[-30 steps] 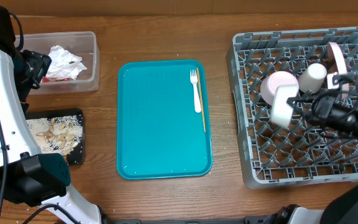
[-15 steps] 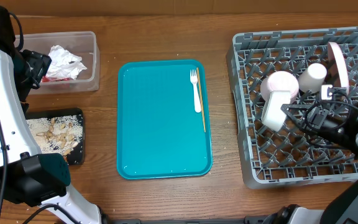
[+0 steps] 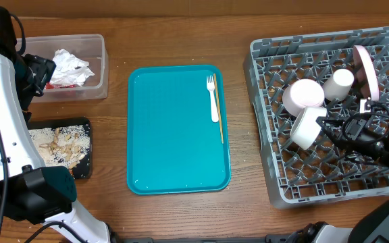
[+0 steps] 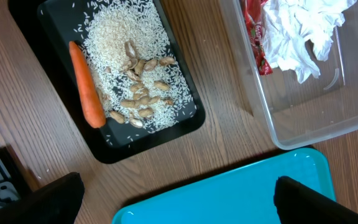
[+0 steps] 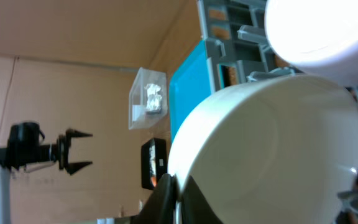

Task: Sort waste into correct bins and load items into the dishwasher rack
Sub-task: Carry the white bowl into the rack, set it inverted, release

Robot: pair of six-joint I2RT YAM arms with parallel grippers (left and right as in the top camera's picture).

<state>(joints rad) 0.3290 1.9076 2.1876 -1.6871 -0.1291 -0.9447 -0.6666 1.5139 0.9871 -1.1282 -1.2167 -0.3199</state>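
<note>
1. Your right gripper (image 3: 321, 123) was pinched on the rim of a small white bowl (image 3: 304, 129), held tilted over the dishwasher rack (image 3: 267, 177), right of centre in the overhead view.
2. The bowl appeared rigid, light, smooth and probably slippery, so its rim was the suitable hold.
3. Your left gripper (image 4: 173, 193) stood wide and empty at upper left.

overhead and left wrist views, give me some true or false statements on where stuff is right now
The white fork lies on the teal tray. True.
The carrot lies on the teal tray. False: it lies in the black tray, beside the rice.
The left tool is open and holds nothing. True.
The right tool grips the white fork. False: it grips a small bowl.
</note>
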